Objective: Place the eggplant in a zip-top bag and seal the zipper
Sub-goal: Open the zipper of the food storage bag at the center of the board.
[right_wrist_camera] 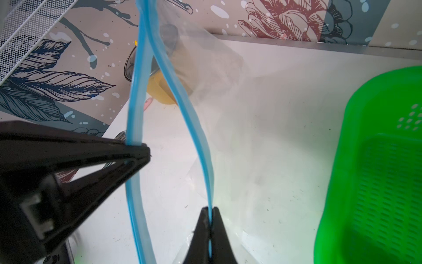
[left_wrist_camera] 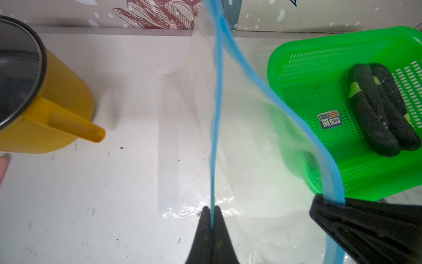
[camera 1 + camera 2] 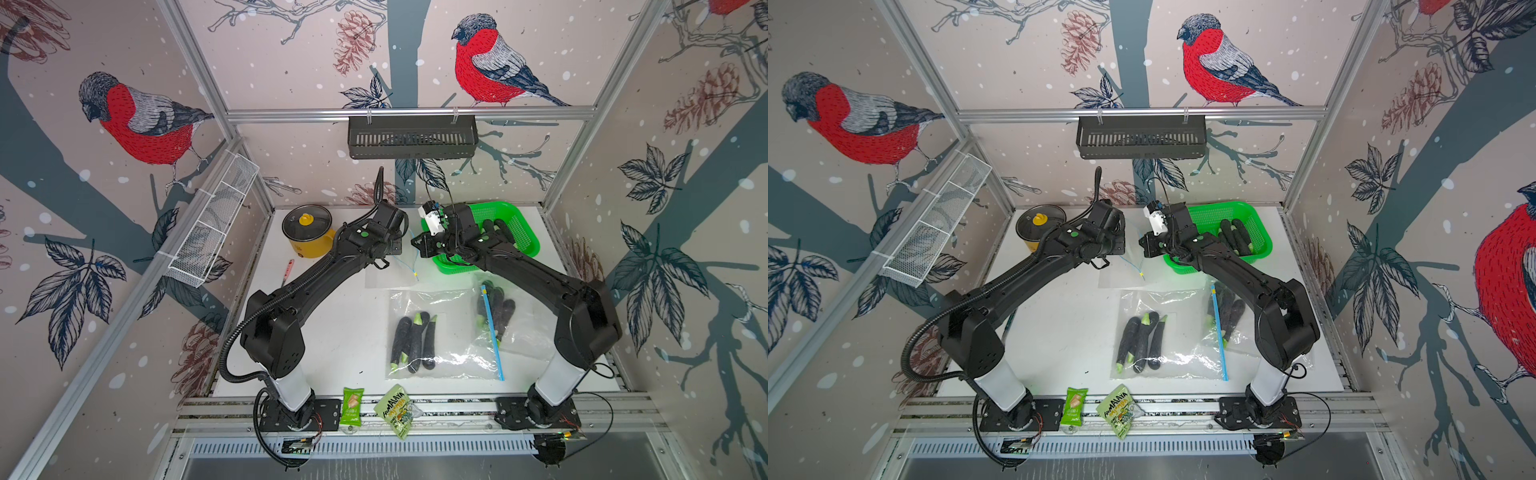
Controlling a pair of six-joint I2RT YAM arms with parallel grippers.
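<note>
Pinching opposite lips of the zip-top bag [image 2: 216, 114], left hand [image 2: 212, 209] and right hand [image 1: 210, 210] clamped shut, green basket [image 2: 303, 68] of eggplants [image 2: 370, 118] beside, yellow pot [image 2: 59, 102] near.

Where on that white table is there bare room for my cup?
The widest bare patch of white table lies near the front, between the left arm and the middle bag of eggplants. Crowded: the right side, with another filled bag and the green basket, and the back, where the empty bag sits between basket and yellow pot.
</note>
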